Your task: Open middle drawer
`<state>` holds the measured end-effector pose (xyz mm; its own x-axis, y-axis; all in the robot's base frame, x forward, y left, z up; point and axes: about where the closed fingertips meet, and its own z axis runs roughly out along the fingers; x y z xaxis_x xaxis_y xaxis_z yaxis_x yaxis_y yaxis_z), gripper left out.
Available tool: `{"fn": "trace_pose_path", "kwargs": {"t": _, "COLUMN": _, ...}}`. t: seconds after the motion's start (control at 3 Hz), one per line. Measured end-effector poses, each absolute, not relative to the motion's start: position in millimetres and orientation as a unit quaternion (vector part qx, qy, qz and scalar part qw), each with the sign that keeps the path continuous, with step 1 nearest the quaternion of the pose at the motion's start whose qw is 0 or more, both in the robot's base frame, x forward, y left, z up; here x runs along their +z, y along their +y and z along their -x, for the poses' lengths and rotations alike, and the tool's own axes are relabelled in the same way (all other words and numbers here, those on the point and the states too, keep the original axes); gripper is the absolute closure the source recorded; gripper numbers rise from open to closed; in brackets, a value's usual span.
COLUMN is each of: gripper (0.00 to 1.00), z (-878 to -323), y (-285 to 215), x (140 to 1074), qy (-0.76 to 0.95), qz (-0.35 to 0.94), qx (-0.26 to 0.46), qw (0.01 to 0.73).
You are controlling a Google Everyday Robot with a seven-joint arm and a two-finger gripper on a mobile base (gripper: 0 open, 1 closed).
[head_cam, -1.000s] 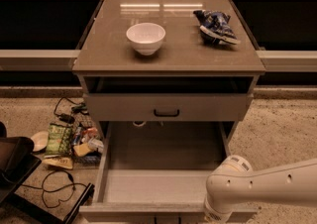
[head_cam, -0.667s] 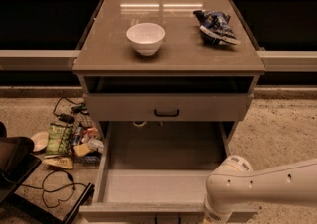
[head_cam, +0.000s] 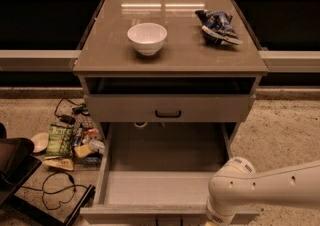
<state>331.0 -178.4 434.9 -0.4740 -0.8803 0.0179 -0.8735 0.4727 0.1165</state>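
Camera view: one wide grey-beige middle drawer [head_cam: 160, 190] stands pulled far out from the low grey-brown table [head_cam: 170, 57], at the bottom of the picture.

I count two drawers, the drawn-out one and a shut upper drawer [head_cam: 125, 108] with a black handle, and on the top one white round bowl [head_cam: 147, 38] and one crumpled blue bag [head_cam: 218, 26], well apart. One white robot arm [head_cam: 270, 190] comes in from the right and covers the open drawer's front right corner. Its hand is cut off under the lower edge, so I cannot tell its state. On the speckled floor [head_cam: 285, 125] at the left lie snack packets [head_cam: 60, 140] and black cables [head_cam: 57, 190].
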Motion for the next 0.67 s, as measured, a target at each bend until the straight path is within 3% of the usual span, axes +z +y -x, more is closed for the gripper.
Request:
{"fn": "trace_pose_path", "kwargs": {"t": 0.33, "gripper": 0.0, "z": -335.9, "y": -182.0, "x": 453.1, "qy": -0.852, "qz": -0.519, "qx": -0.061, "qw": 0.023}}
{"fn": "trace_pose_path", "kwargs": {"t": 0.67, "gripper": 0.0, "z": -362.1, "y": -192.2, "x": 532.9, "qy": -0.863, "qz": -0.5, "qx": -0.069, "qw": -0.021}}
